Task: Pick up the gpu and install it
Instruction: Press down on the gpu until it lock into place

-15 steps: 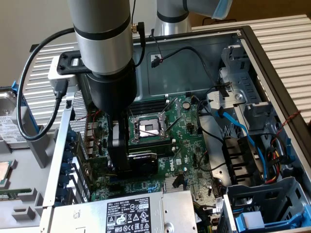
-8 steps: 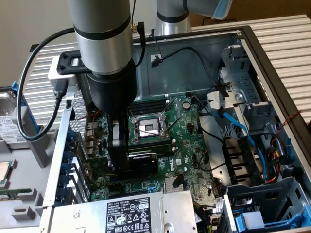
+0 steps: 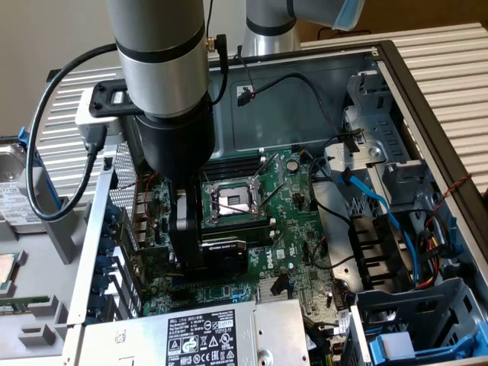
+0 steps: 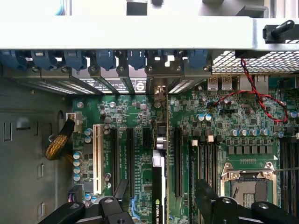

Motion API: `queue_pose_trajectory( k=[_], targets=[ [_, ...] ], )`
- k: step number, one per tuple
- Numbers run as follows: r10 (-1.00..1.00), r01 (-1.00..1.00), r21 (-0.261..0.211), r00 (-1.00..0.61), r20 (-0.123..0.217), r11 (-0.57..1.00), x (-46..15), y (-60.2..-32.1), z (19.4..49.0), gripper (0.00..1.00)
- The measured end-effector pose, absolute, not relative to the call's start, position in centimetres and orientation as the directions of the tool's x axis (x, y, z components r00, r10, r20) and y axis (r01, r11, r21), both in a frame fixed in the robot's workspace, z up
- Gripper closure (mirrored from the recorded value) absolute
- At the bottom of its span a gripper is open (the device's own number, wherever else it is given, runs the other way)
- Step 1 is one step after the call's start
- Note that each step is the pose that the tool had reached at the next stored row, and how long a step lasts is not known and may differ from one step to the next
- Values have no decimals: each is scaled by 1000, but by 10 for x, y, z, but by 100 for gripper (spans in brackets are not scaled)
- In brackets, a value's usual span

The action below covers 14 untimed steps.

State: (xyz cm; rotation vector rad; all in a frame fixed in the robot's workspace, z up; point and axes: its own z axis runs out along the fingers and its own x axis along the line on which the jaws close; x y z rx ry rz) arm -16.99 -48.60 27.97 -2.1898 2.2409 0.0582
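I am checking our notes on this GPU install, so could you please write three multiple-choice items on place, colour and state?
1. Where is the gpu?
A. upright over the motherboard, between the gripper fingers
B. on the power supply
C. outside the case

2. What colour is the long slot beside the black ones?
A. red
B. white
C. green

3. What state is the CPU socket in?
A. under a heatsink
B. under a fan
C. uncovered

Answers: 1 A, the card stands edge-on between the fingers; 2 B, it is pale against black slots; 3 C, its metal frame lies bare.
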Motion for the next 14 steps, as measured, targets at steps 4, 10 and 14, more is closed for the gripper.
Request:
queue_pose_trajectory(
  k=[4,10,14],
  targets=[
    [-999,-1000,21,-23,-32,23,-170,-486,280,41],
    [-999,-1000,21,-23,-32,23,-170,-486,280,59],
    [-999,-1000,21,-23,-32,23,-170,-486,280,77]
  ],
)
